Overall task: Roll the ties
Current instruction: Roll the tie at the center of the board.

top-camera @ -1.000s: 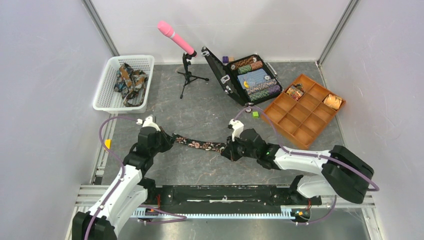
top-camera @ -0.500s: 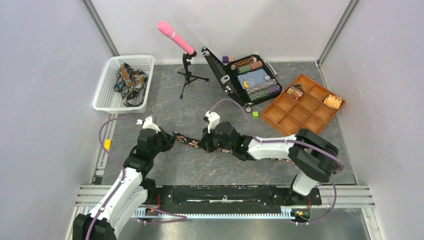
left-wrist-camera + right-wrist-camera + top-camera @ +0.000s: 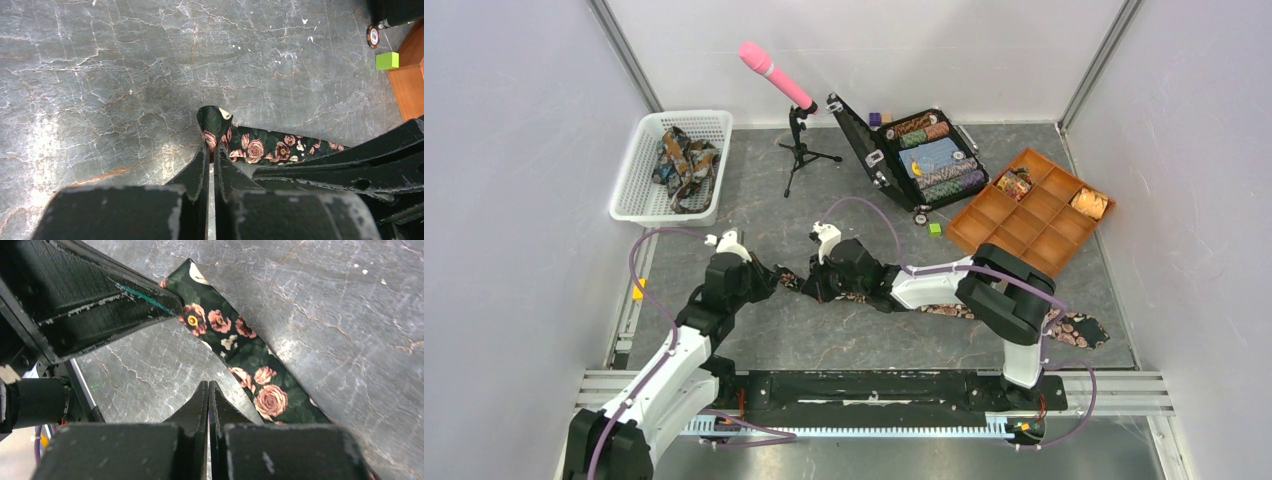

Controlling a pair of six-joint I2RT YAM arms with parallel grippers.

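Table: grey marble-look top (image 3: 824,340) inside white walls, with both arm bases at its near edge.
Tie: dark green with pink roses (image 3: 265,147). It is one long flat strip whose long axis runs left to right across the near middle. The narrow end is at left centre, the wide end is far right near the table's edge, and the middle is hidden under the right arm.
Case: open (image 3: 929,155), holding rows of poker chips, back centre.
Tray: orange and divided (image 3: 1009,250), back right. Two compartments hold what look like coiled ties.
Basket: white (image 3: 639,190), back left, with loose ties (image 3: 682,160) heaped inside.
Left gripper: closed (image 3: 210,150), pinching the tie's narrow end, which folds up just past its tips.
Right gripper: closed tight (image 3: 208,387), tips over bare table just beside the tie's edge. No cloth shows between them.
Key relation: the two grippers sit just beside each other at the narrow end, and all the free length trails away to the right. The left holds the end, while the right is nearer the free strip.
Next move, as a guess: rolling would start here and run rightward, and the right gripper must open first to take cloth.
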